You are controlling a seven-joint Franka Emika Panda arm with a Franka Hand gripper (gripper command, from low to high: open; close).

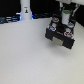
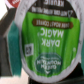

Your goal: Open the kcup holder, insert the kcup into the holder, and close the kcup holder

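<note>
Exterior view: the gripper (image 1: 64,20) hangs over the black drawer unit (image 1: 60,36), which sits on a pale table (image 1: 25,57) toward the exterior view's right. The arm above it is white, blurred. The unit's front faces down-frame and shows pale marks, too soft to read as handles with certainty. Whether a drawer stands pulled out cannot be told from this view. A white upright object (image 1: 25,11) stands at the back of the table, well apart from the unit, toward the exterior view's left; its kind is unclear. Wrist view: the pod (image 2: 44,46) fills most of the picture, its bright green lid facing the camera with a pale rim around it. Lid print reads "DARK MAGIC", with smaller lettering too blurred to make out. Teal finger pads (image 2: 80,35) sit at the pod's edges, one on each side, pressed against the rim, so the gripper is pinching the pod. The pod is held in the air at the gripper, over the drawer unit, not inside it.
</note>
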